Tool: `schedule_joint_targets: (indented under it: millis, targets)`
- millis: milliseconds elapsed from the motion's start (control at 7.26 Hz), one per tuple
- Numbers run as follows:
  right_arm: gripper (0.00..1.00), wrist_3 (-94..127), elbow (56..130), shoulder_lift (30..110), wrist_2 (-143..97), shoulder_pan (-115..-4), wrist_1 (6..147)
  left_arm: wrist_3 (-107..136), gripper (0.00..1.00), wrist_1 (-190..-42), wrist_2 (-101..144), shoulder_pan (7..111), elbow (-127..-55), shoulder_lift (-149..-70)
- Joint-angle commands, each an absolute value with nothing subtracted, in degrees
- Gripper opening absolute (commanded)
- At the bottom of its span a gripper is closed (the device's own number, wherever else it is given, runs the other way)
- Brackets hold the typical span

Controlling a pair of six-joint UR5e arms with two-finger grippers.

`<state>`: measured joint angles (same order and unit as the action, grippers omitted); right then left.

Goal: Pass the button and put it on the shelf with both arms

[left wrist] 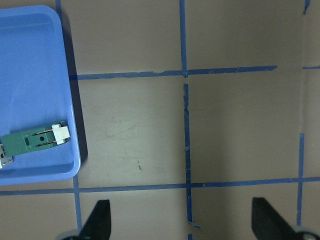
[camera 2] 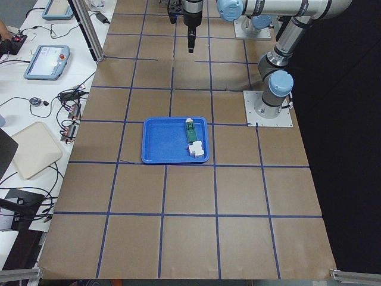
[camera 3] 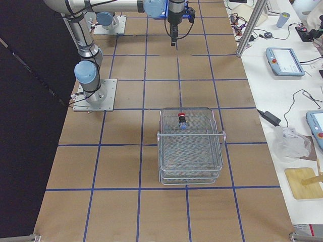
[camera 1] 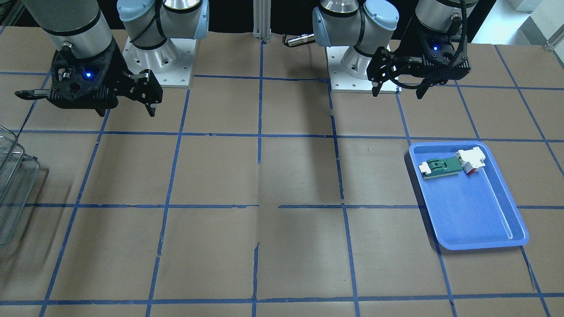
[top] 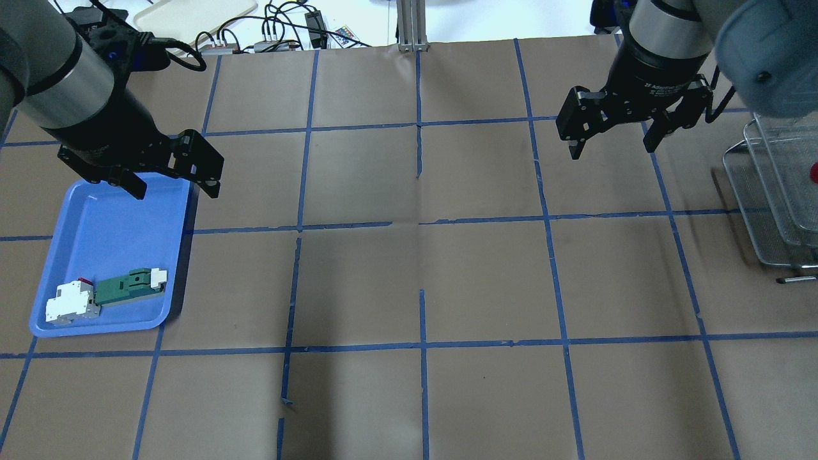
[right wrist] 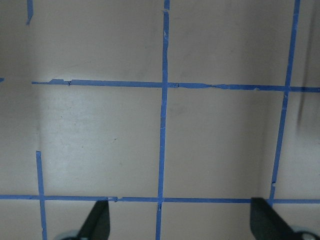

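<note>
The button (camera 3: 181, 120), red cap up, sits in the top level of the wire-mesh shelf (camera 3: 191, 148). In the overhead view only a bit of its red cap (top: 813, 171) shows at the right edge, inside the shelf (top: 770, 198). My left gripper (top: 174, 185) is open and empty, hanging above the table beside the blue tray (top: 108, 217); it also shows in the front view (camera 1: 398, 92). My right gripper (top: 612, 148) is open and empty, above the table left of the shelf; it also shows in the front view (camera 1: 88, 100).
The blue tray holds a green-and-white flat part (top: 128, 286) and a white-and-red block (top: 70, 303) at its near end. Cables and devices (top: 275, 32) lie beyond the table's far edge. The brown table (top: 422, 275) carries a blue tape grid.
</note>
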<state>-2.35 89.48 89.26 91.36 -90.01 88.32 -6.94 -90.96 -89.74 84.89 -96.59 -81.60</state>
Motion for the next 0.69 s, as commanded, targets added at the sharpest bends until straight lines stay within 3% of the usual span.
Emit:
schedule_joint_targets:
  millis: [0, 551]
  targets:
    - [1.00, -2.3, 89.5, 89.5, 91.4, -90.0, 88.5, -6.9, 1.00, -90.9, -89.7, 84.9, -96.6, -81.7]
    - [1.00, -2.3, 89.5, 89.6, 91.4, -90.0, 89.4, -6.9, 1.00, -90.9, -89.7, 84.9, -96.6, -81.7]
